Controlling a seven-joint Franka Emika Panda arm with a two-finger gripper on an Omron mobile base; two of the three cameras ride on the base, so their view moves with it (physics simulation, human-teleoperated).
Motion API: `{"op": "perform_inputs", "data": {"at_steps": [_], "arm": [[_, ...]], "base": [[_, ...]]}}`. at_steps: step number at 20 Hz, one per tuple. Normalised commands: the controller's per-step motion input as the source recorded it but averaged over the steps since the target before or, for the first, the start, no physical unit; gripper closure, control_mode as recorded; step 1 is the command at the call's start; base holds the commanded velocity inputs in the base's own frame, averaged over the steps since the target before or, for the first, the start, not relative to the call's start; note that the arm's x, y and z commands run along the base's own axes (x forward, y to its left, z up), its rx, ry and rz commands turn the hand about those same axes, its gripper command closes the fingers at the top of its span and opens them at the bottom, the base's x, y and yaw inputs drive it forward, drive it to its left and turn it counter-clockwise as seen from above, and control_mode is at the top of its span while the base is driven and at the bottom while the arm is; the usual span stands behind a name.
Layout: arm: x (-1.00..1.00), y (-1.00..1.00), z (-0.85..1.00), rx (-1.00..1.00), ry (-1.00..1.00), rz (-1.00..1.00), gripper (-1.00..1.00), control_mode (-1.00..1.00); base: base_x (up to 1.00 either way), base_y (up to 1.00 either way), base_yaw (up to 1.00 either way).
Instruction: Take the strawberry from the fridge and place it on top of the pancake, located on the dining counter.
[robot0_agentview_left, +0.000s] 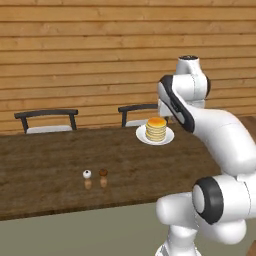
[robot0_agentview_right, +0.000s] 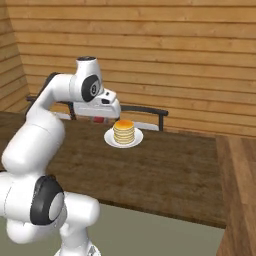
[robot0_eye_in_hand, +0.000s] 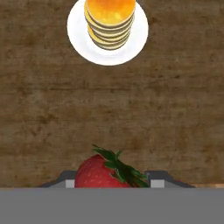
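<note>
My jaws (robot0_eye_in_hand: 111, 183) grip the strawberry (robot0_eye_in_hand: 98, 173) above the bench (robot0_eye_in_hand: 52, 113), short of the pancake (robot0_eye_in_hand: 109, 19); placing it on top remains.

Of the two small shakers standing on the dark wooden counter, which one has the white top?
The left small shaker, as the left base view shows it; its neighbour, the right shaker, has a brown top.

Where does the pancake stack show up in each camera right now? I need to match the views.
Left base view: pancake right of center, beside the arm's hand.
Right base view: just left of center, below the hand.
Hand view: top center, ahead of the strawberry.
Shared landmark: its white plate.
</note>
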Motion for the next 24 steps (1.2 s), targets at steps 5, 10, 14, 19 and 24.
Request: {"op": "perform_inputs", "data": {"at_steps": [5, 10, 14, 19, 24], "arm": [[1.00, -0.01, -0.27, 0.00, 0.06, 0.00, 1.00, -1.00], [0.94, -0.01, -0.26, 0.00, 0.00, 0.00, 1.00, -1.00], [0.79, -0.15, -0.26, 0.01, 0.00, 0.00, 1.00, -1.00], [0.61, -0.15, -0.40, 0.04, 0.00, 0.00, 1.00, -1.00], [0.66, 0.00, -0.23, 0.04, 0.00, 0.00, 1.00, -1.00]], "base": [[0.00, 0.00, 0.00], [0.00, 0.00, 0.00], [0.00, 0.00, 0.00], [0.00, 0.00, 0.00], [0.00, 0.00, 0.00]]}}
